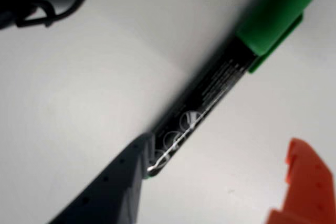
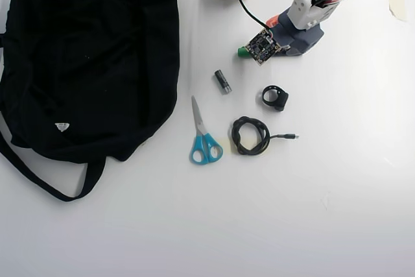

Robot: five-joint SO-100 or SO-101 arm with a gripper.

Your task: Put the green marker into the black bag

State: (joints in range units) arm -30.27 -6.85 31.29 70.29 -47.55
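The green marker (image 1: 210, 98) lies slantwise on the white table in the wrist view, its bright green cap at the upper right. My gripper (image 1: 220, 150) is open low over it. The dark grey finger (image 1: 115, 182) touches the marker's lower end and the orange finger (image 1: 307, 182) stands apart on the right. In the overhead view only the marker's green cap (image 2: 241, 51) shows, beside the gripper (image 2: 272, 38), which the wrist camera board largely covers. The black bag (image 2: 91, 56) lies far left with its strap trailing forward.
Between bag and arm lie a short grey-black battery (image 2: 222, 81), blue-handled scissors (image 2: 204, 135), a coiled black cable (image 2: 251, 135) and a small black ring-shaped part (image 2: 275, 97). The ring-shaped part shows in the wrist view's top left corner.
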